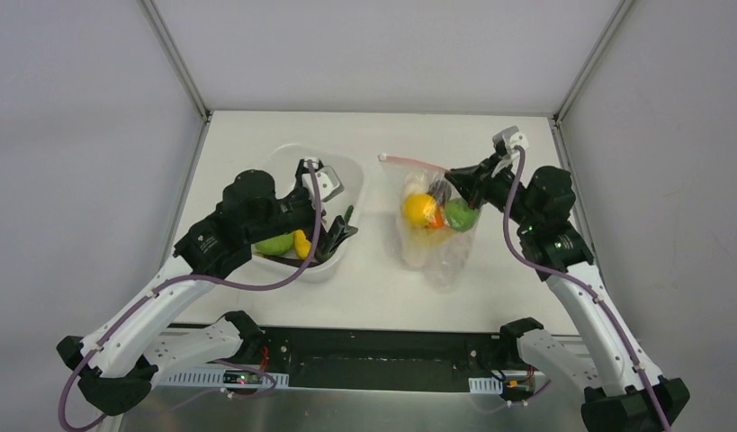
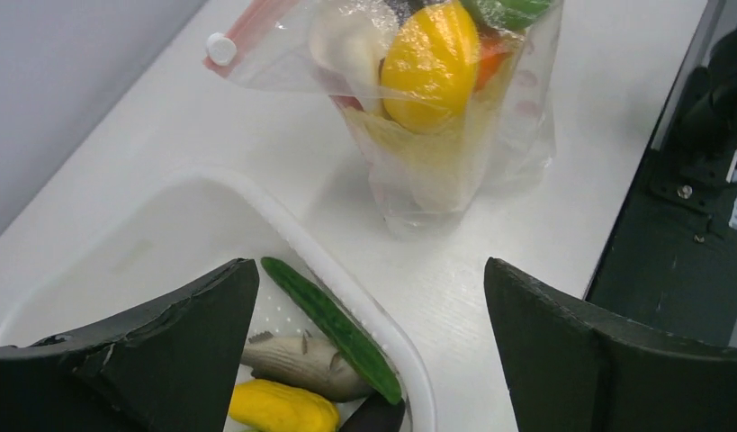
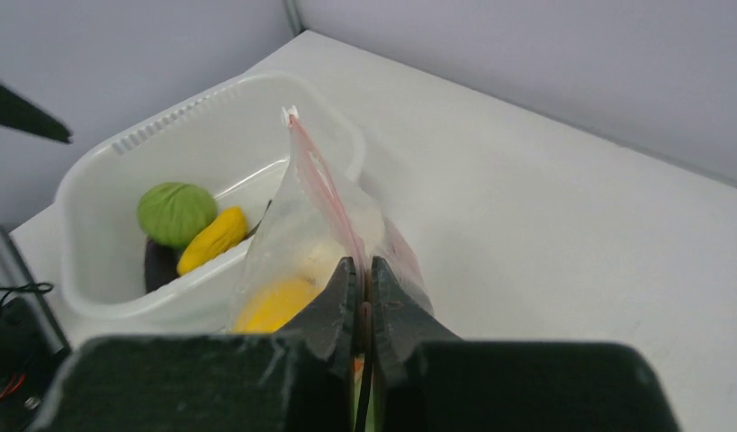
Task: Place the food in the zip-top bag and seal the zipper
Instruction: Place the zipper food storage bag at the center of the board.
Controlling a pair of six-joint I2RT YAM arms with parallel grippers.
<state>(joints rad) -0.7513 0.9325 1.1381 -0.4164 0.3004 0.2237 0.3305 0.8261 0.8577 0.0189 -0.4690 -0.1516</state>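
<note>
A: Now, where is the bag (image 1: 436, 238), and how will it handle?

B: Just right of the middle of the table (image 1: 490, 297), held up, with food (image 1: 420, 209) inside. It is thin, soft, slippery film and will likely sag. Grip the stiffer zipper (image 1: 409, 160) strip.

A: Hand pose?

B: The right hand (image 3: 363, 270) is pinched tight on the zipper's end. The left hand (image 2: 369, 270) hangs spread wide over the tub (image 1: 342, 171), holding nothing.

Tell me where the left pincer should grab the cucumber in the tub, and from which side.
Take the cucumber across its slim middle, lowering the open left pincer from above. It lies lengthwise alongside the tub wall, so one finger probably has to slip between them.
</note>
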